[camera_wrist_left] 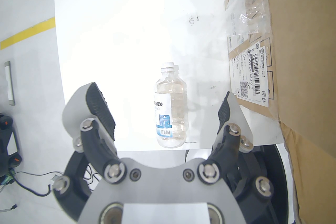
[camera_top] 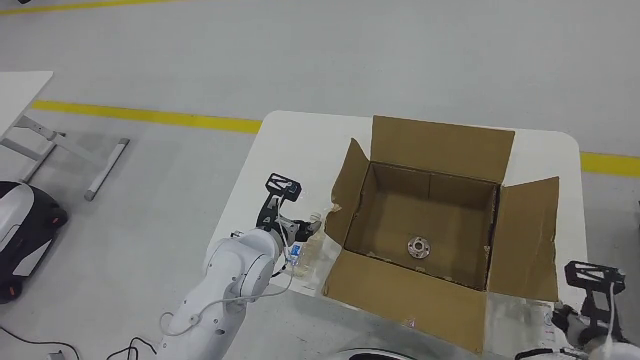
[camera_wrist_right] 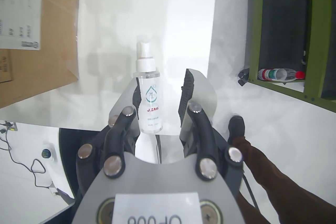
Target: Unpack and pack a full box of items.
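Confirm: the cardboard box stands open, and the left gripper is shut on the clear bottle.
Wrong on the grip. The left wrist view shows the left gripper open, both pads apart from the clear bottle. The cardboard box does stand open.

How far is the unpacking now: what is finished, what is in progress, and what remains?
Nearly unpacked: the box is open and shows one small round item. In hand: the clear bottle stands on the table inside the open left gripper, the spray bottle inside the closing right gripper; neither is clamped. Left: that item, then repacking.
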